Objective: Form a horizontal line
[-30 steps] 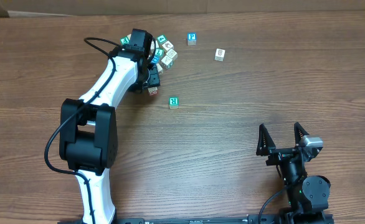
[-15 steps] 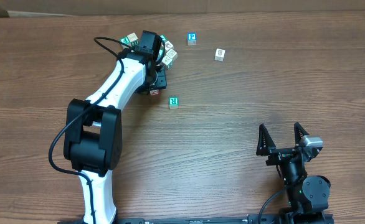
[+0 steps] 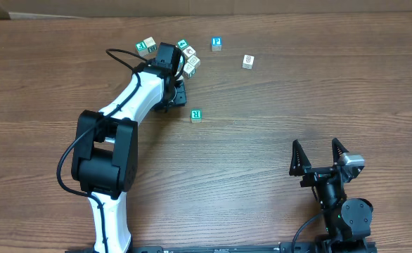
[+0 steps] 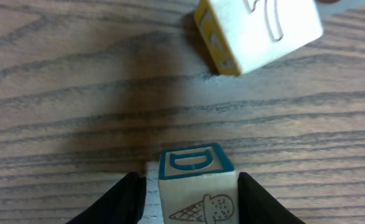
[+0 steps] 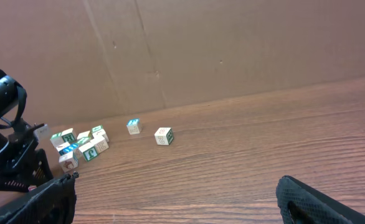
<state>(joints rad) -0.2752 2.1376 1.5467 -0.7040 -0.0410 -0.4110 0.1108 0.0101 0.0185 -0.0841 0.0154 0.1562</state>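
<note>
My left gripper [image 3: 177, 95] reaches down at the near edge of a cluster of alphabet cubes [image 3: 189, 63]. In the left wrist view a cube [image 4: 195, 165] with a teal "D" on top and an ice-cream cone on its side stands between the fingers of the left gripper [image 4: 189, 182]. The right finger touches it and a thin gap shows at the left finger. The green "R" cube [image 3: 196, 114] lies alone on the table, below and right of that gripper. A pale tan cube [image 3: 247, 61] lies apart at the right. My right gripper [image 3: 316, 145] rests open and empty near the front edge.
A white cube with a yellow side [image 4: 257, 31] lies just beyond the D cube. A blue-marked cube [image 3: 216, 43] and a teal-marked one [image 3: 147, 46] flank the cluster. From the right wrist the cubes [image 5: 83, 148] show far left, before a cardboard wall [image 5: 232, 43].
The left gripper has shifted slightly right and lowered, and its jaws have narrowed. The red-marked cube seen near its fingers earlier is now covered by it. The right arm has not moved.
</note>
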